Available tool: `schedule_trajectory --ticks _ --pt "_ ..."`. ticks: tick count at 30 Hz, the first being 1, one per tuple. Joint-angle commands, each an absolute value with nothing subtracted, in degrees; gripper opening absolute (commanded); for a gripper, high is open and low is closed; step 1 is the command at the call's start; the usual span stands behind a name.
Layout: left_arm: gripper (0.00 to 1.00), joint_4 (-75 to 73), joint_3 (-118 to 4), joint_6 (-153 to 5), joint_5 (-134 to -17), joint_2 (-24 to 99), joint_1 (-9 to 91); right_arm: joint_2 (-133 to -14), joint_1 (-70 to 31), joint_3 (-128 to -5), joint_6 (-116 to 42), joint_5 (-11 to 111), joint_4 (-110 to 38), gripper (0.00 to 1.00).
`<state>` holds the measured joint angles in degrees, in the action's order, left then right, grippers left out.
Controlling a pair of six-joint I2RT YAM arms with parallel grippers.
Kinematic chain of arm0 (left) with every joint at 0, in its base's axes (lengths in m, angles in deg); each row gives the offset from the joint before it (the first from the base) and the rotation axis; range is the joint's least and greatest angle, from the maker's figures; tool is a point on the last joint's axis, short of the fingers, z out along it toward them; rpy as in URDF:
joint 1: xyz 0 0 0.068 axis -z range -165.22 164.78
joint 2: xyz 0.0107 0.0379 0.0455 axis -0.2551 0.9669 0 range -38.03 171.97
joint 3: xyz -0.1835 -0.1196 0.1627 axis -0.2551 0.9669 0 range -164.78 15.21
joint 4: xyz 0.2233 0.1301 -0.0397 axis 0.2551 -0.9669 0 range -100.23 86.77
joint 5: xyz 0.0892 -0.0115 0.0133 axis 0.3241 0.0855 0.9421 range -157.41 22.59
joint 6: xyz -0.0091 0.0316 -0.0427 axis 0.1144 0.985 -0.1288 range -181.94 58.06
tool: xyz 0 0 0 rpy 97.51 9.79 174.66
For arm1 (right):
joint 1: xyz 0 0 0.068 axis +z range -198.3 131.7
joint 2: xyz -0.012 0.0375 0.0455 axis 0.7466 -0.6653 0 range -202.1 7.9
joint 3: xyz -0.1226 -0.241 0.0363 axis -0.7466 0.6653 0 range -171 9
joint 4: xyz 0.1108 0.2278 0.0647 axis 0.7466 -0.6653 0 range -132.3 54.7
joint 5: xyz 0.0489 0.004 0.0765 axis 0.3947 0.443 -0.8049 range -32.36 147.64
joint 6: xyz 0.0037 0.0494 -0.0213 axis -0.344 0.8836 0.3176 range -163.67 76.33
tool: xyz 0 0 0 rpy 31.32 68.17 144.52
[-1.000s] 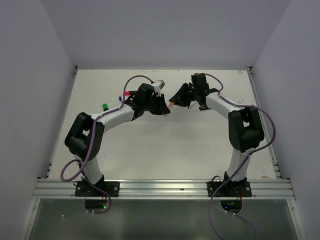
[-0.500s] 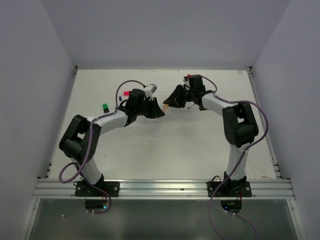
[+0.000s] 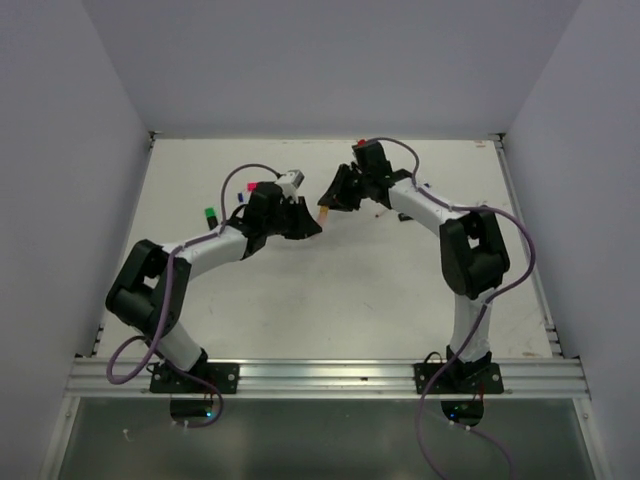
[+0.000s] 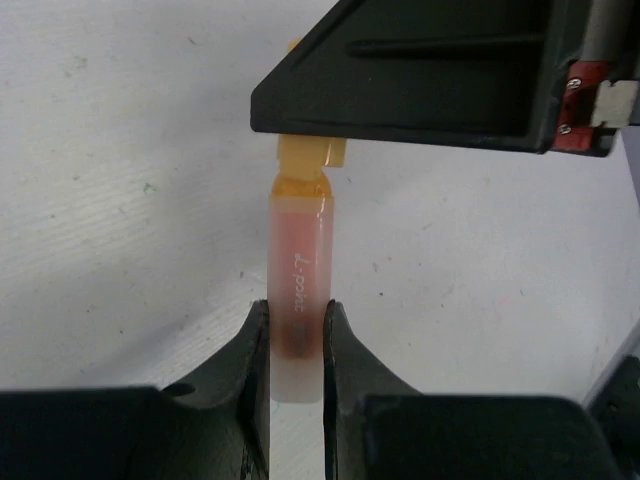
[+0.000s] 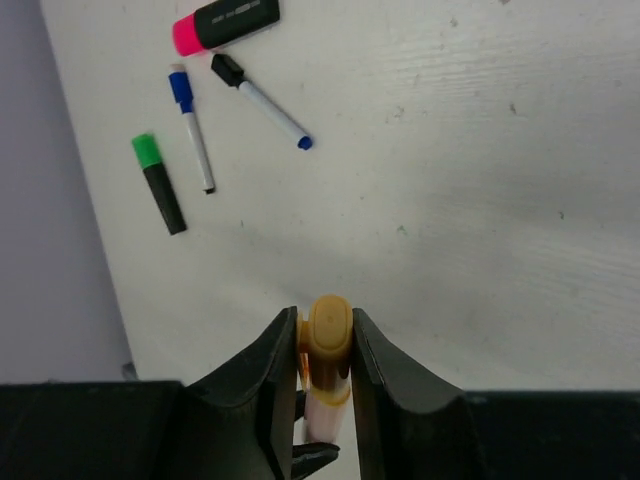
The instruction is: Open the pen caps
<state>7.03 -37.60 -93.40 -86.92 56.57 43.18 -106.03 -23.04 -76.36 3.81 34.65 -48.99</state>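
Note:
A peach pen barrel is clamped between my left gripper's fingers. Its orange cap sits on the far end, and my right gripper is shut on that cap. In the top view the two grippers meet nose to nose at the back middle of the table, left gripper and right gripper, with the pen between them above the surface. The cap looks seated on the barrel.
Loose pens lie on the table's left: a black marker with a pink cap, a thin pen with a blue cap, a thin pen with a black cap, a black marker with a green cap. A small red part sits on my right gripper.
Both grippers have moved left together, keeping the pen held between them.

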Motion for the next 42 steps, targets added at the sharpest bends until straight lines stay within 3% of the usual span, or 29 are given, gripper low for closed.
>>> schedule_trajectory --ticks 1,6,8,12,16,26,33,42 --pt "0.00 -7.35 -41.29 -89.98 -71.16 52.67 46.94 -103.28 -20.98 -85.21 -2.01 56.58 -66.76 0.00" --pt "0.00 -11.94 -41.31 -91.02 -58.71 51.79 51.43 -104.51 -18.94 -86.90 -0.87 61.27 -75.30 0.00" --pt "0.00 -6.78 -39.11 -90.94 -67.11 51.18 49.34 -101.81 -18.94 -82.07 -2.27 57.91 -67.61 0.00" --pt "0.00 -4.20 -36.20 -91.47 -72.67 49.50 47.04 -100.72 -21.13 -76.96 -2.09 49.94 -63.86 0.00" --pt "0.00 -8.15 -34.64 -92.08 -70.68 48.81 47.29 -104.07 -21.76 -82.04 -8.40 50.69 -72.55 0.00" --pt "0.00 -8.95 -21.71 -110.18 -58.62 38.34 60.11 -104.95 -20.88 -78.80 -10.89 48.50 -74.67 0.00" --pt "0.00 -8.25 -19.06 -120.36 -56.86 39.83 68.30 -108.11 -17.72 -80.56 -8.96 45.69 -74.14 0.01" --pt "0.00 -12.28 -24.16 -127.14 -51.86 46.77 75.07 -110.57 -14.29 -78.89 -4.65 49.46 -75.55 0.08"
